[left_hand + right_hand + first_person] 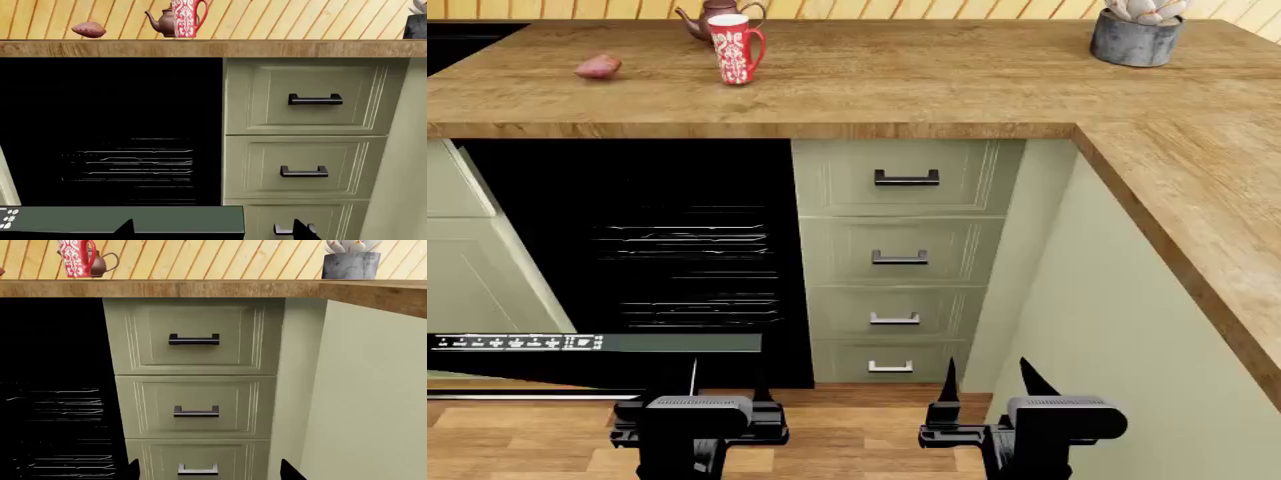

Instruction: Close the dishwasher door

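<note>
The dishwasher door [601,343] is swung down and open, its grey edge strip with small white icons facing me. It also shows in the left wrist view [133,219]. Behind it is the dark dishwasher cavity [681,250] with wire racks. My left gripper [727,385] is open and empty, just in front of the door's right end. In the left wrist view [215,232] its fingers straddle the door's right corner. My right gripper [988,380] is open and empty, low in front of the drawers; the right wrist view [210,472] shows it too.
A stack of pale green drawers [905,230] with dark bar handles stands right of the dishwasher. A side cabinet panel [1121,330] closes the right. On the wooden counter [961,80] are a red mug [737,48], a teapot [710,15], a sweet potato [598,66] and a potted plant [1136,35].
</note>
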